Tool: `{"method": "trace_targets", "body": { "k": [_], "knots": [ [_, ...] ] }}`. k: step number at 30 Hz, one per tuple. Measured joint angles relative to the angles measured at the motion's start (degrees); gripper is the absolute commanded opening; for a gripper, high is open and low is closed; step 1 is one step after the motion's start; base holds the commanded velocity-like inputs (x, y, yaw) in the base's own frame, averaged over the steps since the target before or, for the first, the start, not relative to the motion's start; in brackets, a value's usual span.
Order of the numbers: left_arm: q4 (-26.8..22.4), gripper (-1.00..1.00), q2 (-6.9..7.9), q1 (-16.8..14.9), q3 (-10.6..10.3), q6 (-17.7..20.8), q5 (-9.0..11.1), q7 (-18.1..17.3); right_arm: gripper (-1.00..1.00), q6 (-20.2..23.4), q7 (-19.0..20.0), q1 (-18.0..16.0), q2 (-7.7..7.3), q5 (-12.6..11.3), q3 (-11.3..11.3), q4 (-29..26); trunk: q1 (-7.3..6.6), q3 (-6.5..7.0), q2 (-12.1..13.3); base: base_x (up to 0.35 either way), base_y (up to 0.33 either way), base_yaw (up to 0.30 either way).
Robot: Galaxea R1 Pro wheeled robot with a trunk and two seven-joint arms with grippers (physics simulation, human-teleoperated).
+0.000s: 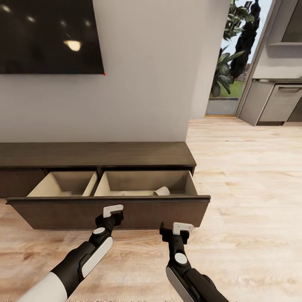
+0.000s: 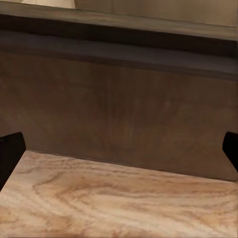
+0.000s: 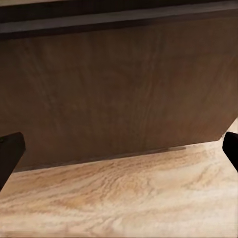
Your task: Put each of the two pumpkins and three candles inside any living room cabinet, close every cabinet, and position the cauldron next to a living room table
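Cabinet (image 1: 96,154) drawer (image 1: 109,212) stood pulled out, a pale candle (image 1: 161,191), probably on its side, lying inside at right. Left gripper (image 1: 113,213) and right gripper (image 1: 178,230) hung near the drawer front, both spread wide and empty.

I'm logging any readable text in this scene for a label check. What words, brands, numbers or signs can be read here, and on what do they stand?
None can be read.
The dark wall screen shows only light reflections.
The open drawer front of the cabinet is plain wood.
The pale candle lying inside bears no marking.
The left gripper and right gripper carry no lettering.
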Motion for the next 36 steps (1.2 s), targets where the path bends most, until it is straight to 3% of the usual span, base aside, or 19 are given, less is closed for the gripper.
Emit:
{"method": "trace_targets", "body": {
  "k": [12,16,19,21,23,25,31,36],
  "knots": [
    [1.42,1.0,0.02,0.0,-0.93,-0.48,-0.18,0.01,1.0,-2.73,-0.03,0.0,0.02,0.19,0.01,0.62,0.31,-2.66,-0.16,0.0,0.0,0.0],
    [2.18,1.0,0.02,0.0,-1.1,-0.63,-2.0,0.05,1.0,-3.25,-0.04,0.0,0.02,0.25,0.08,0.66,0.41,-3.55,-0.22,0.0,0.0,0.0],
    [2.28,1.0,0.02,0.0,-1.25,-0.71,-3.11,0.07,1.0,-5.98,-0.07,0.0,-0.03,0.45,0.23,0.61,0.49,-4.21,-0.26,0.0,0.0,0.0],
    [2.3,1.0,0.02,0.0,-1.28,-1.13,-3.37,0.08,1.0,-7.69,-0.1,0.0,-0.05,1.8,0.64,0.6,0.54,-4.66,-0.28,0.0,0.0,0.0],
    [2.31,1.0,0.03,0.16,-1.55,-2.19,-3.57,0.12,1.0,-8.64,-0.24,0.0,-0.06,4.7,1.11,0.5,0.54,-4.66,-0.29,0.0,0.0,0.0],
    [2.32,1.0,0.04,0.57,-1.71,-2.78,-3.82,0.15,1.0,-8.87,-0.3,0.0,-0.06,5.72,1.21,0.49,0.54,-4.66,-0.29,0.0,0.0,0.0],
    [2.25,1.0,0.04,1.3,-1.85,-4.07,-3.96,0.16,1.0,-9.29,-0.25,0.0,0.03,6.26,1.2,0.87,0.54,-4.66,-0.29,0.0,0.0,0.0],
    [2.23,1.0,0.05,1.4,-2.6,-4.24,-4.04,0.26,1.0,-10.76,2.54,-0.06,0.46,6.34,0.97,7.37,0.54,-4.66,-0.29,0.0,0.0,0.0]
  ]
}}
